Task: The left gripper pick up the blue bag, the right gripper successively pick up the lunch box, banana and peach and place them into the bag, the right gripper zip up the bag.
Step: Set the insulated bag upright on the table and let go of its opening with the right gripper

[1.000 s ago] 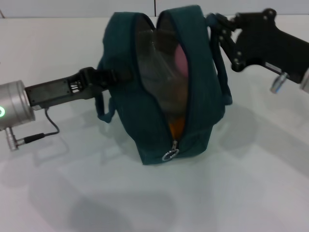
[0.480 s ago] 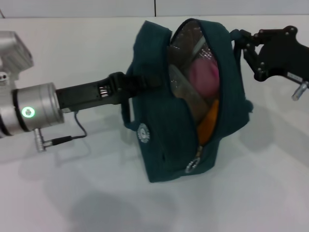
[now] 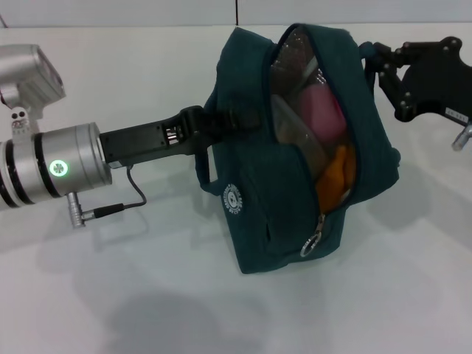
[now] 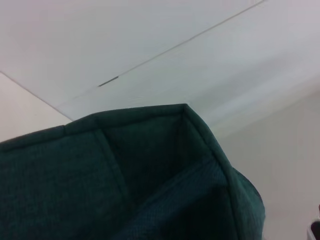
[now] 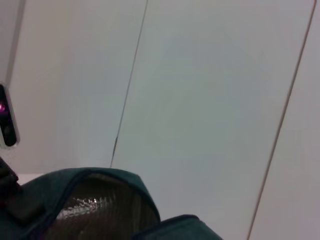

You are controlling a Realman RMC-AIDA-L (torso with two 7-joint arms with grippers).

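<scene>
So on my feed the blue bag [image 3: 258,184] hangs tilted over the white table [image 3: 147,295], unzipped, foil lining showing, with the peach [image 3: 318,110], the banana [image 3: 333,177] and the lunch box [image 3: 295,136] inside. Its long axis leans, ring pull [image 3: 313,242] low toward me. My left gripper [image 3: 210,122] clamps 1 handle. My right gripper [image 3: 380,63] clamps the other handle.
</scene>
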